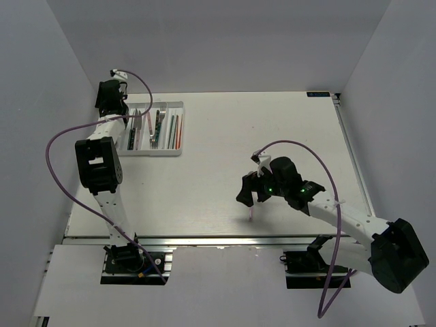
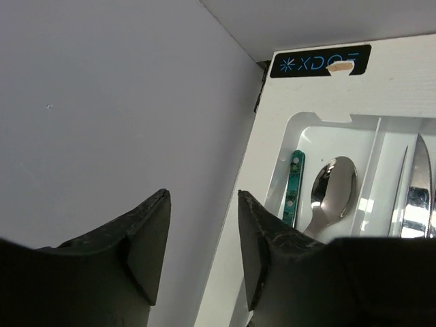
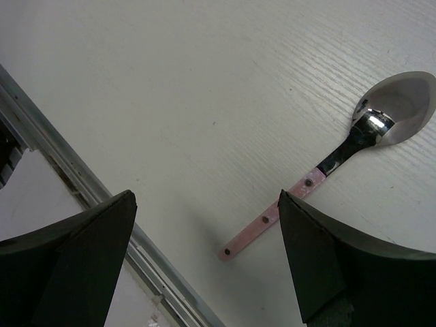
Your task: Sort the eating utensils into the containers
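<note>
The white cutlery tray lies at the far left and holds several utensils: teal-handled pieces, dark ones and red-orange chopsticks. My left gripper hovers at the tray's far left end, open and empty. In the left wrist view the left gripper is beside the tray, which holds a teal handle, a spoon and a knife. A pink-handled spoon lies alone on the table. My right gripper is open just above it. In the right wrist view the right gripper straddles the handle end of the spoon.
White walls close in the table on the left, back and right. The table's metal front rail runs just beyond the spoon's handle end. A dark label marks the table's far left corner.
</note>
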You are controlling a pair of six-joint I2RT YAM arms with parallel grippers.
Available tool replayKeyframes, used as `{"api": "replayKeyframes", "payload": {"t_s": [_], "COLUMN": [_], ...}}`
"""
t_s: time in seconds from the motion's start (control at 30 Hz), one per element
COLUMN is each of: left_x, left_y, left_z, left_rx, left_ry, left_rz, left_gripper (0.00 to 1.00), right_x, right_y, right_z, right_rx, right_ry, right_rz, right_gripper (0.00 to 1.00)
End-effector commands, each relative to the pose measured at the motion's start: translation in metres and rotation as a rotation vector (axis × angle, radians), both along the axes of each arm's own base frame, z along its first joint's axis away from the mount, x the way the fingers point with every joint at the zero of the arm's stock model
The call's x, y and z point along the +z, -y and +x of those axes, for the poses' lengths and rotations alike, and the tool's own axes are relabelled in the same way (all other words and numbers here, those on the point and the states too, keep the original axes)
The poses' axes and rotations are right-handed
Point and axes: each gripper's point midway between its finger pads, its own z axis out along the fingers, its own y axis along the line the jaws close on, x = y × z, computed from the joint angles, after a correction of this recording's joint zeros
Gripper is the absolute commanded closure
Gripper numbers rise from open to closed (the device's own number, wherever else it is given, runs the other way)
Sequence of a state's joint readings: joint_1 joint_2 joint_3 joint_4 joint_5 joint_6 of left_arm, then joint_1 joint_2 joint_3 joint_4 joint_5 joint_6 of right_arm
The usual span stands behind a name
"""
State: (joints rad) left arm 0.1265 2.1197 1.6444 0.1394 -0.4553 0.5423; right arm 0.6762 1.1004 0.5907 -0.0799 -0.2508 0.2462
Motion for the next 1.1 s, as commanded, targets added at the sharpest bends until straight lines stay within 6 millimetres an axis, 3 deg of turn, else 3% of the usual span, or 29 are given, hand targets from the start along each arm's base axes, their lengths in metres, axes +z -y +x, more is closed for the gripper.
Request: {"api": "replayKeyframes", "payload": {"t_s": [0.0,0.03,0.07,0.1,0.27,0.37,0.4,0.43,0.53,0.57,0.6,0.73,0.77,0.8,0.83,0.87,0.9,0.97,1.0,1.03,1.07], "left_x": [0.051,0.058,0.080,0.094,0.177,0.202,0.212,0.201,0.195,0.197,0.185,0.157,0.168,0.140,0.138,0.155,0.135,0.132,0.140,0.124,0.121], "left_y": [-0.003,-0.001,0.001,0.002,0.027,0.044,0.051,0.060,0.078,0.095,0.106,0.168,0.179,0.179,0.177,0.176,0.169,0.166,0.167,0.170,0.173], "left_z": [-0.001,-0.003,-0.008,-0.010,-0.026,-0.045,-0.057,-0.061,-0.071,-0.068,-0.070,-0.088,-0.107,-0.119,-0.128,-0.148,-0.157,-0.171,-0.180,-0.185,-0.187], "left_rx": [0.056,0.071,0.076,0.082,0.017,-0.030,-0.033,-0.047,-0.043,-0.113,-0.126,-0.324,-0.385,-0.355,-0.340,-0.351,-0.303,-0.288,-0.300,-0.297,-0.308], "left_ry": [0.154,0.195,0.246,0.286,0.490,0.500,0.527,0.507,0.519,0.492,0.430,0.246,0.250,0.219,0.235,0.290,0.287,0.310,0.346,0.321,0.313], "left_rz": [-0.044,-0.087,-0.110,-0.142,-0.345,-0.448,-0.514,-0.548,-0.702,-0.762,-0.820,-1.056,-1.075,-1.085,-1.079,-1.057,-1.043,-1.028,-1.025,-1.038,-1.048], "left_gripper": [0.43,0.38,0.13,0.03,0.02,0.02,0.02,0.02,0.02,0.02,0.02,0.02,0.02,0.02,0.02,0.02,0.02,0.02,0.02,0.02,0.02], "right_x": [-0.002,-0.003,-0.006,-0.010,0.001,-0.009,-0.022,-0.025,-0.048,-0.052,-0.056,-0.067,-0.068,-0.072,-0.075,-0.078,-0.086,-0.093,-0.095,-0.099,-0.101], "right_y": [-0.006,-0.005,-0.001,0.000,0.021,0.024,0.027,0.033,0.040,0.044,0.045,0.031,0.025,0.023,0.022,0.020,0.021,0.022,0.022,0.023,0.024], "right_z": [0.005,0.009,0.018,0.024,0.068,0.081,0.082,0.085,0.084,0.082,0.080,0.065,0.059,0.055,0.053,0.048,0.044,0.040,0.038,0.036,0.034], "right_rx": [0.014,-0.001,-0.062,-0.097,-0.430,-0.479,-0.503,-0.543,-0.595,-0.617,-0.629,-0.606,-0.589,-0.583,-0.586,-0.585,-0.583,-0.584,-0.581,-0.578,-0.579], "right_ry": [0.023,0.026,0.028,0.021,0.002,-0.004,-0.032,-0.017,-0.037,-0.039,-0.046,-0.075,-0.073,-0.078,-0.082,-0.088,-0.102,-0.123,-0.129,-0.136,-0.140], "right_rz": [0.009,0.001,-0.020,-0.033,-0.110,-0.172,-0.221,-0.278,-0.376,-0.406,-0.420,-0.384,-0.384,-0.400,-0.411,-0.418,-0.440,-0.442,-0.440,-0.437,-0.439], "right_gripper": [0.11,0.11,0.11,0.11,0.11,0.11,0.11,0.11,0.11,0.11,0.11,0.26,0.33,0.37,0.39,0.46,0.48,0.50,0.50,0.50,0.50]}}
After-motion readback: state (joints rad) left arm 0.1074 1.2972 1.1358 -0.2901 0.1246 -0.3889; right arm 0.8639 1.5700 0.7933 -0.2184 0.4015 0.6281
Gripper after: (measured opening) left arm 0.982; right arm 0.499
